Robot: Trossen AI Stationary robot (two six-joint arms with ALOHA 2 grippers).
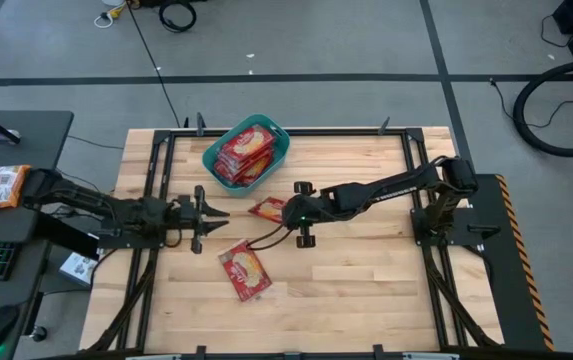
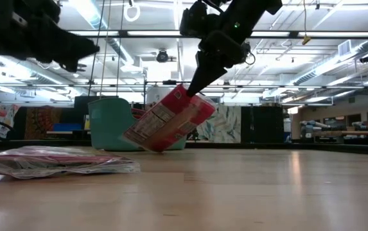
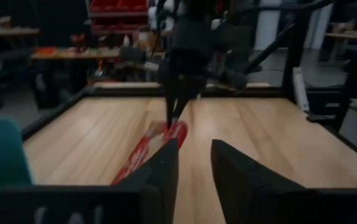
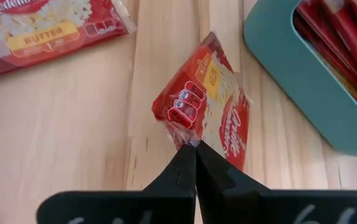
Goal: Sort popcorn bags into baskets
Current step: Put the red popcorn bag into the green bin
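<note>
Right wrist view: right hand pinches a popcorn bag corner, bag hanging tilted below.

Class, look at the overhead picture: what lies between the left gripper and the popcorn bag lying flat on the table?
Nothing: in the high view, only bare wooden table separates the left gripper from the flat popcorn bag.

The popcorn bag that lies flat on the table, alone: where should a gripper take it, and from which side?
Probably at a corner or short edge, coming from above. The flat bag lies on the table with nothing around it, so only its thin sealed border gives a pinch. The right gripper holds the other bag the same way, by one corner. The left gripper is nearer and open.
</note>
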